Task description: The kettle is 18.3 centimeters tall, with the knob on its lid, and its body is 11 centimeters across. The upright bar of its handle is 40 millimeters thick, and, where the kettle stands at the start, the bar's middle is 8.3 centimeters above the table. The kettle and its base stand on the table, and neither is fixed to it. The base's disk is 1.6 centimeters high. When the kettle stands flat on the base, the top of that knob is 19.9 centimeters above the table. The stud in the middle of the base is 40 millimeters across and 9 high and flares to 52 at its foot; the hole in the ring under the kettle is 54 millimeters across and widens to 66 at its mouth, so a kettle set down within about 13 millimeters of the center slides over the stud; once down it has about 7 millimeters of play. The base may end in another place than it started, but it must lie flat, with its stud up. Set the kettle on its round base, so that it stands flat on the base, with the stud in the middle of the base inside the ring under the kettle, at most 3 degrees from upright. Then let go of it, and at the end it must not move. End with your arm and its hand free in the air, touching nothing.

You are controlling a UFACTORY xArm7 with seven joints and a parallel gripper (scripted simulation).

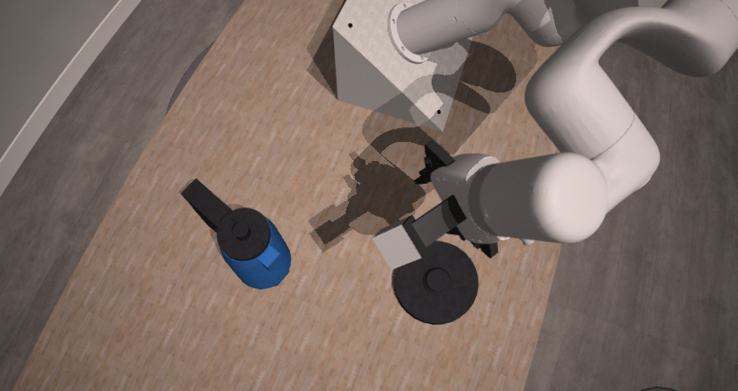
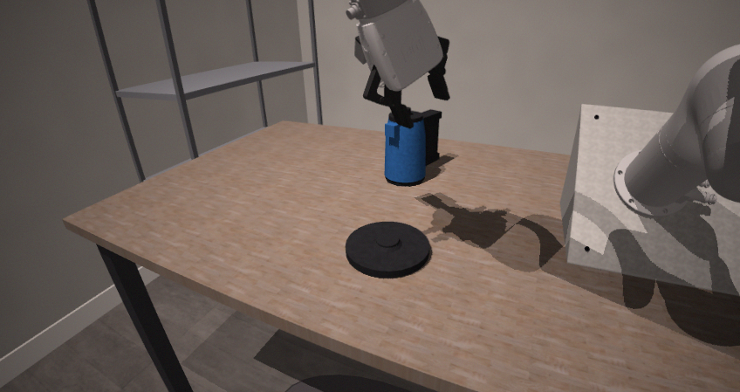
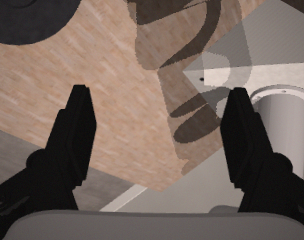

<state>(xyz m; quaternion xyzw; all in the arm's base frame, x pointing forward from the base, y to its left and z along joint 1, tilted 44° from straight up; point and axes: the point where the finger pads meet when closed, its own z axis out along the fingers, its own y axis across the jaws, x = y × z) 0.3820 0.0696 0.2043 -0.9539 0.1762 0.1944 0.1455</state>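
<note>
Fingers spread wide, holding nothing, above table [image 3: 126, 114]

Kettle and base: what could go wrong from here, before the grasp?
1. The open gripper holds nothing and hangs near the round base, far from the blue kettle; the crossing could nudge the loose base.
2. The kettle's black handle points away from the arm, so the fingers might topple the kettle.
</note>
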